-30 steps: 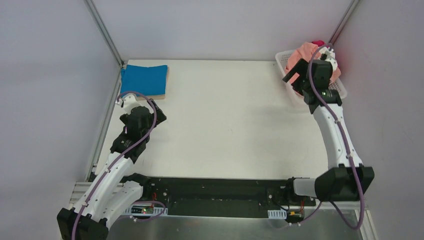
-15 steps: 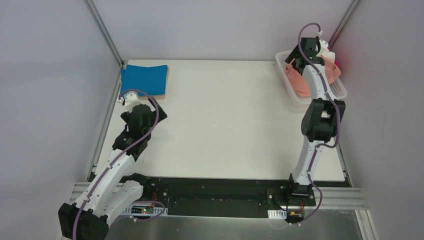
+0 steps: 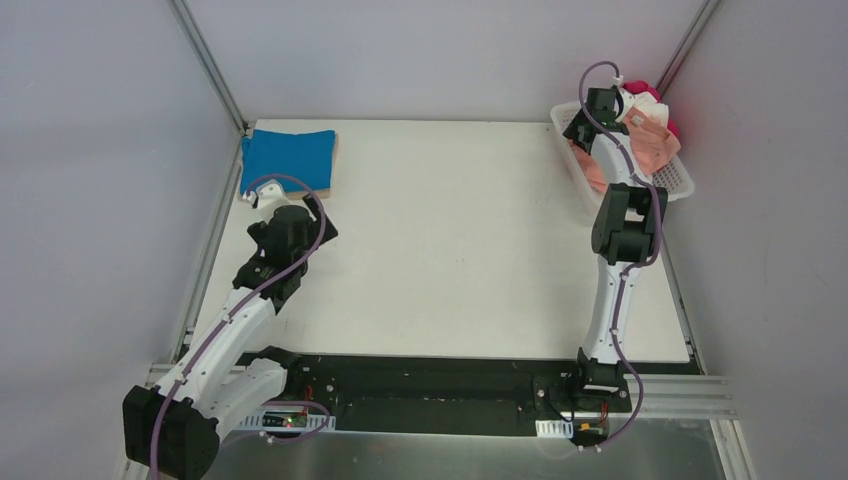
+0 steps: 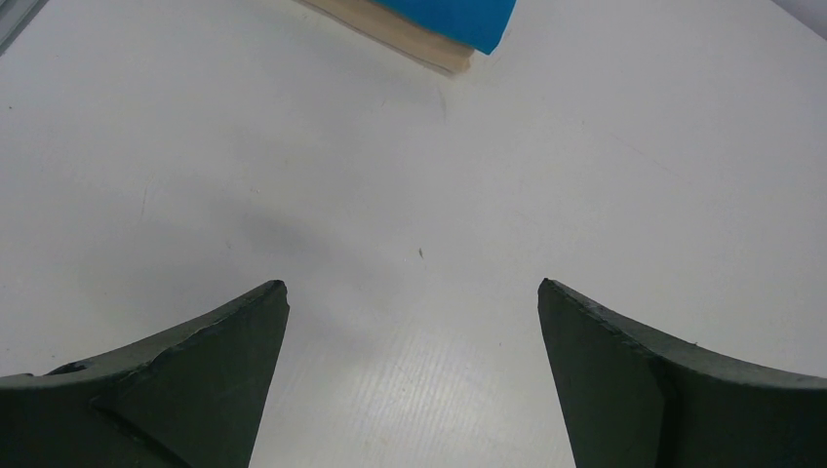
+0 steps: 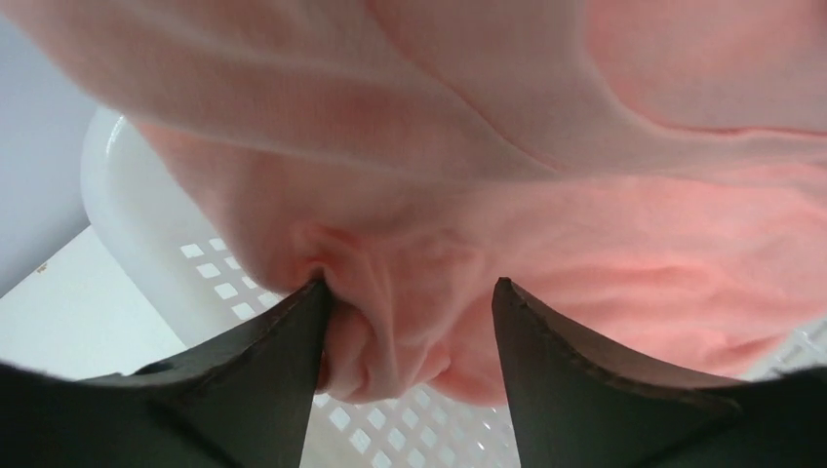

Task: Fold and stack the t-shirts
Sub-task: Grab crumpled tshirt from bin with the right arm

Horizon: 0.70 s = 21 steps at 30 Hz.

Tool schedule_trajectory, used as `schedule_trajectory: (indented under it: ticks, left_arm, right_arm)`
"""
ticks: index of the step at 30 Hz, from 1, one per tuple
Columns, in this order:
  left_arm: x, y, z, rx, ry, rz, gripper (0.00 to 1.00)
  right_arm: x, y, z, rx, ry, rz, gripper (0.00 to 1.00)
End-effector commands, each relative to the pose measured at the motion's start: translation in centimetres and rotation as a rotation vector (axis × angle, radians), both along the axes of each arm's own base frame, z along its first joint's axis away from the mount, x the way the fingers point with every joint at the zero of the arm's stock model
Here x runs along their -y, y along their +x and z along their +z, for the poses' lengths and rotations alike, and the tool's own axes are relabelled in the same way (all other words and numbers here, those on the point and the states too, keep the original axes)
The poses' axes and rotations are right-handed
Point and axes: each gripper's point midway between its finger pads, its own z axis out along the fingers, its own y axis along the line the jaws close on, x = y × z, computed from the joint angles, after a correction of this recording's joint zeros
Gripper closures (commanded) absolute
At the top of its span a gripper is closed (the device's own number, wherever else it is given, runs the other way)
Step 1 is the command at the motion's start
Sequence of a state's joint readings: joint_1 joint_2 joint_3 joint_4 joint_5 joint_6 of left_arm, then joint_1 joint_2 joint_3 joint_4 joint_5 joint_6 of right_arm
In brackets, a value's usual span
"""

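Overhead, blue t-shirt (image 3: 288, 158): folded flat on the tan board (image 3: 334, 160), far-left corner of the desk (image 3: 450, 230).
Overhead, lattice basket (image 3: 572, 168): far-right corner, with the salmon-pink t-shirt (image 3: 652, 140) heaped in it and a bit of a magenta t-shirt (image 3: 672, 128) showing behind.
Overhead, right tool (image 3: 606, 108): stretched out over the basket, down at the pink heap.
Overhead, left tool (image 3: 287, 222): over bare desk, near the blue t-shirt but apart from it.
Left wrist, left tool (image 4: 412, 292): fingers spread wide with nothing between them; a blue corner and the board's edge lie ahead.
Right wrist, right tool (image 5: 410, 288): fingers still apart around a bunched fold of the salmon-pink t-shirt, not yet pinching it, with the basket's white lattice just below.
Step in hand: by my reading, fetching shirt number 2 from the basket; 1 already lies folded.
Next move: likely a pinch and a lift clear of the rim without dragging the magenta t-shirt along, then a carry to open desk, where both tools can spread it flat.
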<state>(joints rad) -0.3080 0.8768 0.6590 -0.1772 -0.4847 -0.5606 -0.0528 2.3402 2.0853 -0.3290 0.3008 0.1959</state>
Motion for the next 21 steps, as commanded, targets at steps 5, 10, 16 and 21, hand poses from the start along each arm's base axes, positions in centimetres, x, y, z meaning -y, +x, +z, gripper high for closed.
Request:
schedule_trajectory:
  ticks: [5, 10, 16, 21]
  left_arm:
    - [-0.2, 1.1, 1.6, 0.035, 0.023, 0.02, 0.0]
    - [-0.3, 0.7, 2.1, 0.053, 0.022, 0.012, 0.0]
    - [-0.4, -0.1, 2.6, 0.089, 0.005, 0.01, 0.0]
    - [-0.6, -0.8, 3.2, 0.125, -0.014, 0.01, 0.0]
  right_arm:
    - [0.9, 3.7, 3.9, 0.185, 0.065, 0.021, 0.74]
    - [1.4, 3.0, 9.1, 0.277, 0.062, 0.025, 1.0]
    - [2.0, -1.0, 19.0, 0.412, -0.034, 0.027, 1.0]
    - [1.1, -5.1, 25.5, 0.529, -0.063, 0.074, 1.0]
